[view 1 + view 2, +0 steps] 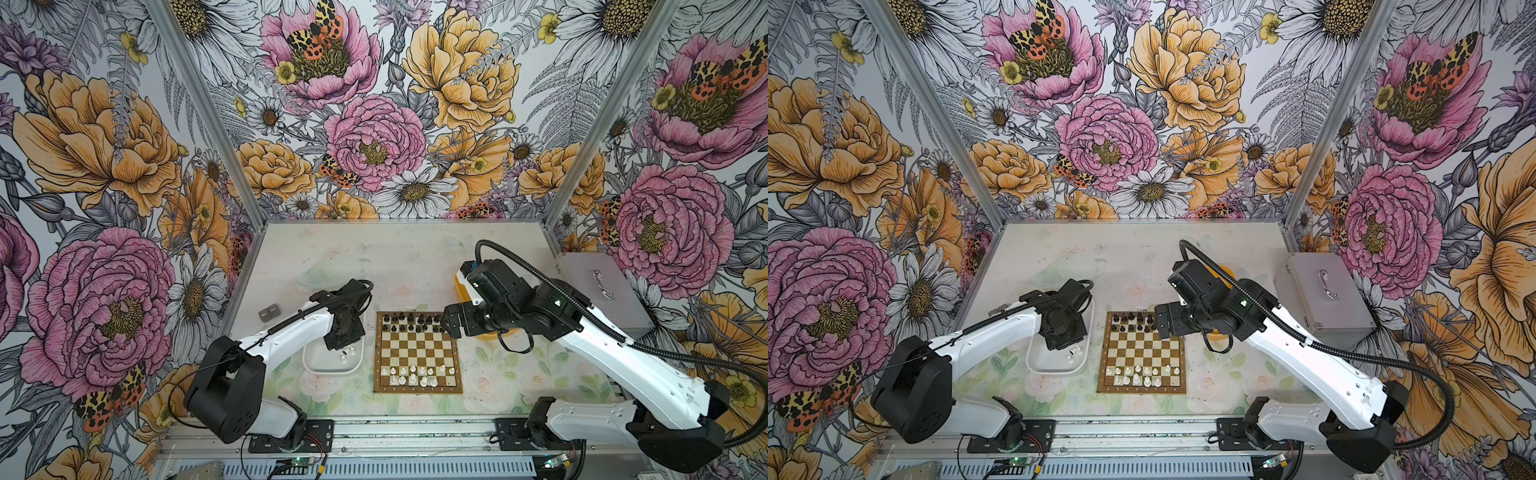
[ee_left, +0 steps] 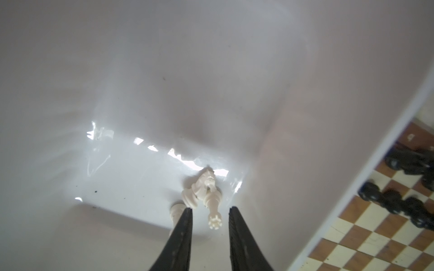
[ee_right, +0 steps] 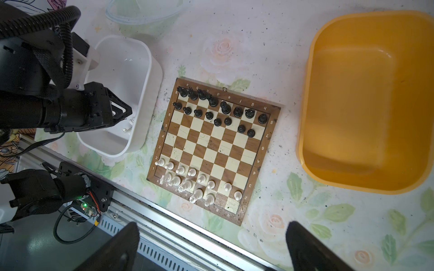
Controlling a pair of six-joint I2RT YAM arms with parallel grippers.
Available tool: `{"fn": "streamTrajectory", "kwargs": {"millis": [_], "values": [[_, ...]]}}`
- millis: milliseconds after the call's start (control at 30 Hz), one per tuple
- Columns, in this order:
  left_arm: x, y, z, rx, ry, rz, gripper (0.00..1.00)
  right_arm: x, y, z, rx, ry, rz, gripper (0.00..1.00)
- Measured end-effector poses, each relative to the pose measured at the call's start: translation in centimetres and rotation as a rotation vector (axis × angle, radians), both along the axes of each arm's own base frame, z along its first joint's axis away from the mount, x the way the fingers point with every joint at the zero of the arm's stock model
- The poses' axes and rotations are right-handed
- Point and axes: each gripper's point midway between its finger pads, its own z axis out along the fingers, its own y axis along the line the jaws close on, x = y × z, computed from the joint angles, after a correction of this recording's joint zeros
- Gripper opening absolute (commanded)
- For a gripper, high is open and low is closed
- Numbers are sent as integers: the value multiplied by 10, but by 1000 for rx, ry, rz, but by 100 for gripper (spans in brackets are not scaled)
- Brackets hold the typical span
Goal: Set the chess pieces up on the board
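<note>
The board point(image 1: 415, 350) point(image 1: 1141, 351) point(image 3: 211, 150) lies mid-table. Black chess pieces point(image 1: 411, 322) point(image 3: 218, 110) fill its two far rows, and white chess pieces point(image 1: 415, 374) point(image 3: 187, 183) stand on its two near rows. My left gripper point(image 2: 210, 208) reaches down into the white tray point(image 1: 328, 370) point(image 2: 164, 70). Its jaws stand a little apart around a lying white queen point(image 2: 212, 204) without touching it. Two more white pieces point(image 2: 202, 185) lie beside the queen. Above the board's far right corner my right gripper point(image 1: 451, 322) point(image 3: 212, 231) is wide open and empty.
A yellow tray point(image 3: 366, 105) point(image 1: 461, 286) sits right of the board, under the right arm. A silver metal case point(image 1: 602, 291) stands at the right wall. A clear plastic lid point(image 1: 328, 274) and a small grey object point(image 1: 270, 312) lie behind the white tray.
</note>
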Motion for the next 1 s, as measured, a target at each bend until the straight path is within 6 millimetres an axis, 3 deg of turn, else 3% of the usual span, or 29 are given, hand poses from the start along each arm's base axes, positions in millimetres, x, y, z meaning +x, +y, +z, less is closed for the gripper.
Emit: {"fn": "streamTrajectory", "kwargs": {"millis": [267, 1000], "values": [[-5, -6, -13, 22, 53, -42, 29, 1, 0, 0, 1, 0, -5, 100], [-18, -1, -19, 24, 77, -50, 28, 0, -5, 7, 16, -16, -34, 100]]}}
